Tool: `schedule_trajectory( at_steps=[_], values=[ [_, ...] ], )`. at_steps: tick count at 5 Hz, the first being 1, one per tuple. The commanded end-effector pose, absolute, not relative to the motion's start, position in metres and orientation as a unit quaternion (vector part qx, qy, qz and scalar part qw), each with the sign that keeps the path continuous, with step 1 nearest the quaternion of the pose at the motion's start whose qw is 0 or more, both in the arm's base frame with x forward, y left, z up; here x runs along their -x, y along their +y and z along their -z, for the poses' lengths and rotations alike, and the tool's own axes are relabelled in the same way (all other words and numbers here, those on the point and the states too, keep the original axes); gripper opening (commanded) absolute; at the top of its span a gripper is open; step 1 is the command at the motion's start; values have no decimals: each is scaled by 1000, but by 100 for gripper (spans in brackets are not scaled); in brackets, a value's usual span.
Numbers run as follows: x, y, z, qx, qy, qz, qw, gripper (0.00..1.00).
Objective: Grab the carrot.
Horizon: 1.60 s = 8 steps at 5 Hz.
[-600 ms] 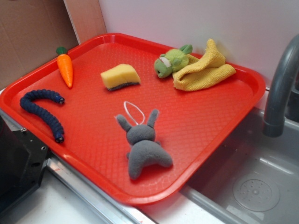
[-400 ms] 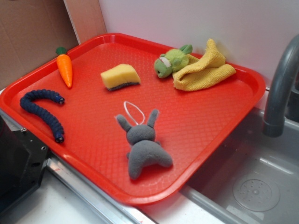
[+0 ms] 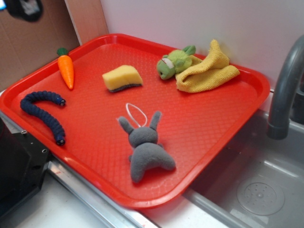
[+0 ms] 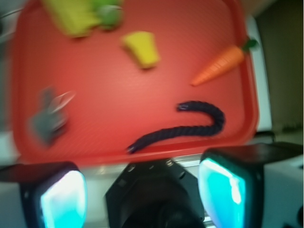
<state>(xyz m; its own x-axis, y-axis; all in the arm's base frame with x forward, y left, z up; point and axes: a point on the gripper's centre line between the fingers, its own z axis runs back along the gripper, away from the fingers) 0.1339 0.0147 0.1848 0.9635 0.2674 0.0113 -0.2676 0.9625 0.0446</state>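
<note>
My hand (image 4: 142,190) was wide open and held nothing. The small smooth orange toy carrot (image 3: 66,70) lay left of the yellow sponge (image 3: 122,77). It looked light, hard and slippery, so I would pinch its thick middle.

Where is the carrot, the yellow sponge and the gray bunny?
carrot (image 3: 66,71): exterior view, middle of its orange body.
yellow sponge (image 3: 122,77): exterior view, its yellow top face.
gray bunny (image 3: 146,154): exterior view, its round gray body.
</note>
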Motion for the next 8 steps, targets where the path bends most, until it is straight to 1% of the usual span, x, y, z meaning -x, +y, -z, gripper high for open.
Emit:
schedule_trajectory(
  at_steps=[1, 2, 5, 6, 7, 8],
  values=[
    [-192, 67, -146, -42, -109, -328, 938, 100],
    [-184, 94, -131, -2, -75, -433, 898, 100],
    [-184, 94, -131, -2, -75, -433, 898, 100],
    [-199, 109, -107, -9, -103, -450, 887, 100],
    [-223, 125, -67, -23, -86, -428, 899, 100],
    [-228, 138, -43, -41, -53, -432, 899, 100]
  ],
)
